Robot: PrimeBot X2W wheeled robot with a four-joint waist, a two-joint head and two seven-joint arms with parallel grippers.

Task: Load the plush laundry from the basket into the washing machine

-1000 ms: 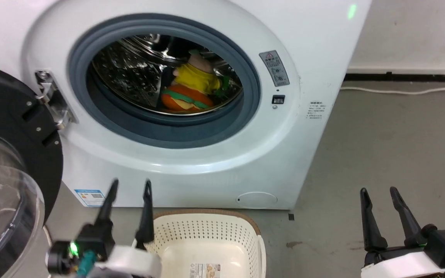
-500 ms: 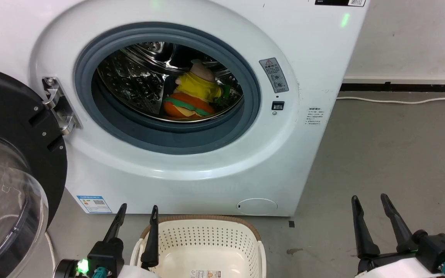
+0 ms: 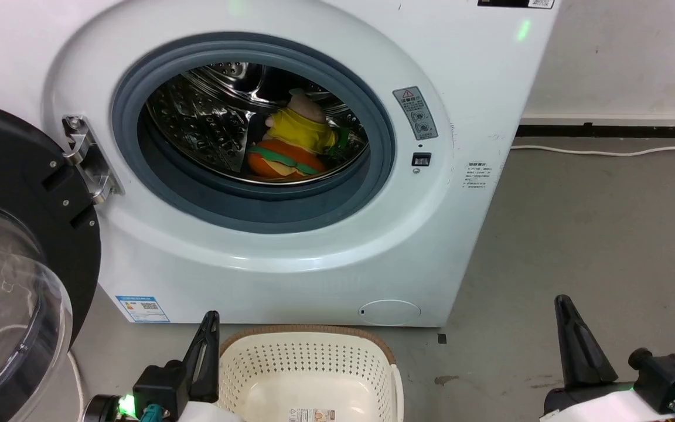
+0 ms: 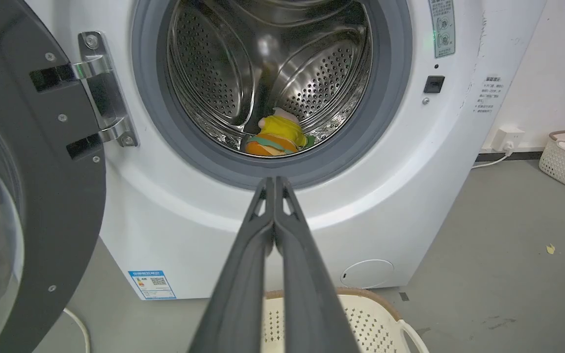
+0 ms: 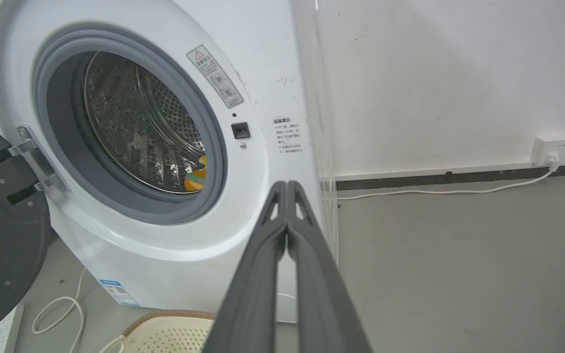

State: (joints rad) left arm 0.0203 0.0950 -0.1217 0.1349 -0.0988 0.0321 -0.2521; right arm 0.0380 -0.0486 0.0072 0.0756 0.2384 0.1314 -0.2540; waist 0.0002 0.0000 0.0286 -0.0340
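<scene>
1. The left end effector [image 3: 212, 319] sits low at the lower left of the head view. Its two dark fingers are pressed together into one blade that points up and leans slightly right, just beside the left rim of the basket [image 3: 308, 330]. It grips nothing.
2. In the left wrist view those closed fingers aim at the lower edge of the grey rubber ring [image 4: 390, 98], with the tips below the opening.
3. The right end effector [image 3: 562, 303] rests at the lower right above the bare floor [image 3: 578, 234], well apart from the basket. Its fingers are also closed tip to tip and hold nothing.
4. The plush laundry [image 3: 293, 140] lies inside the steel drum [image 3: 197, 117] of the washing machine [image 3: 478, 88], orange base down and pale head towards the back.
5. The basket stands on the floor in front of the machine, and only a sticker label shows on its floor.
6. The black-framed door [image 3: 15, 176] is swung wide open to the left.
7. Both end effectors had their fingers spread apart a second ago and half a second ago; now each pair has snapped together.
8. A second ago the left fingertips reached higher over the machine's front, and the head camera has shifted a little since then.
9. The plush keeps the same spot in the drum.
</scene>
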